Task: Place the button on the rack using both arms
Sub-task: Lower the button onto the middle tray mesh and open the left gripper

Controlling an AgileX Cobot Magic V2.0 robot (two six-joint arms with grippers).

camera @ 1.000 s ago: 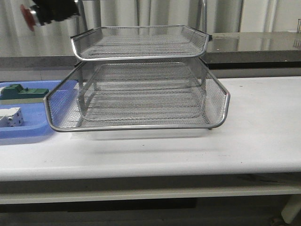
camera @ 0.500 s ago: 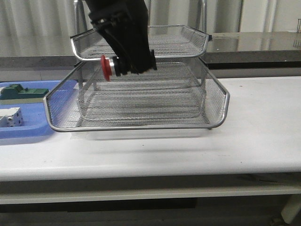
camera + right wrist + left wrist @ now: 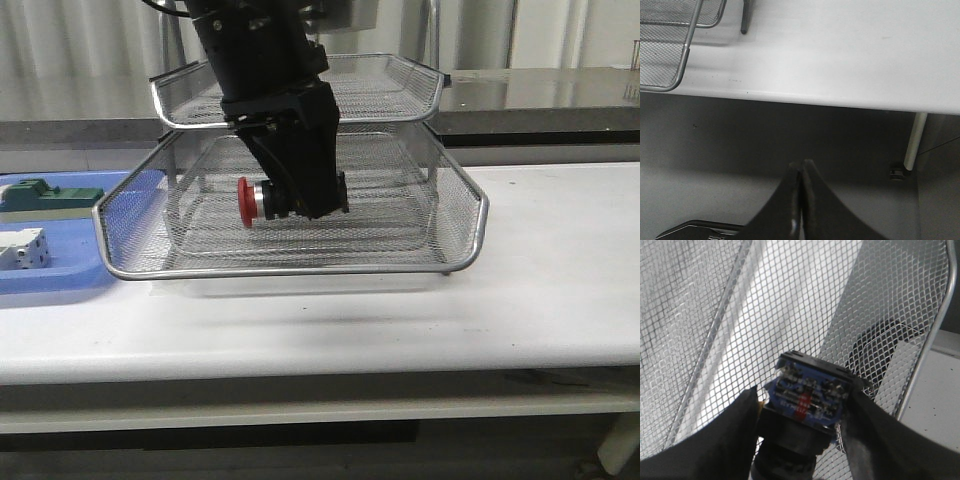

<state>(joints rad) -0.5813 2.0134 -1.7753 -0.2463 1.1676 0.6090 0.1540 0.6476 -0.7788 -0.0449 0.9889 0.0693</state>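
While the button (image 3: 262,201) is clamped sideways in the left claw (image 3: 300,195), it is held above the mesh of the rack (image 3: 300,262), inside its front rim; the right claw (image 3: 800,192) is pressed together out past the white surface's (image 3: 840,60) edge

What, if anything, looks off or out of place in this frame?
Nothing stands out. The left gripper holds the button sideways over the rack's pulled-out middle tray. The right gripper is shut and empty, out past the table edge. No spills or damage visible.
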